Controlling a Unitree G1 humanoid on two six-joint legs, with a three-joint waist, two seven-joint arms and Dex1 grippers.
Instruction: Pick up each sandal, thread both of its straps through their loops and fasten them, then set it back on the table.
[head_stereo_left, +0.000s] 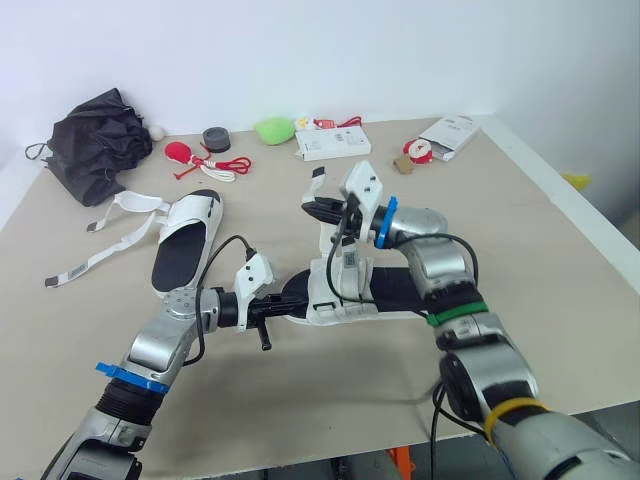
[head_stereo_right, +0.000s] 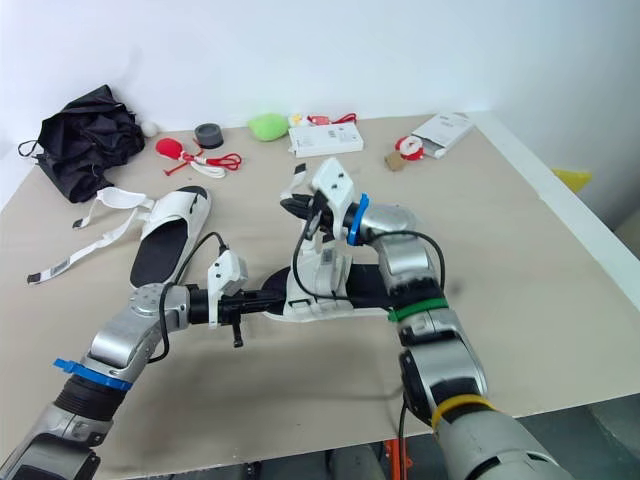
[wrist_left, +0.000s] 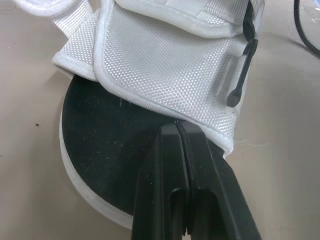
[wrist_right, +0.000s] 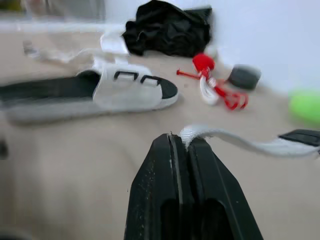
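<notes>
Mid-table, a white sandal with a black sole is held between both grippers. My left gripper is shut on the edge of its white mesh upper at the toe end. My right gripper is above the sandal, shut on one of its white straps, which is pulled upward. That strap's free end sticks out past the fingers. A second white sandal lies flat to the left, its loose straps trailing across the table.
Along the back edge lie a black bundled umbrella, a red and white rope toy, a grey tape roll, a green object, a white box and a white packet. The table's right edge is well away from the sandals.
</notes>
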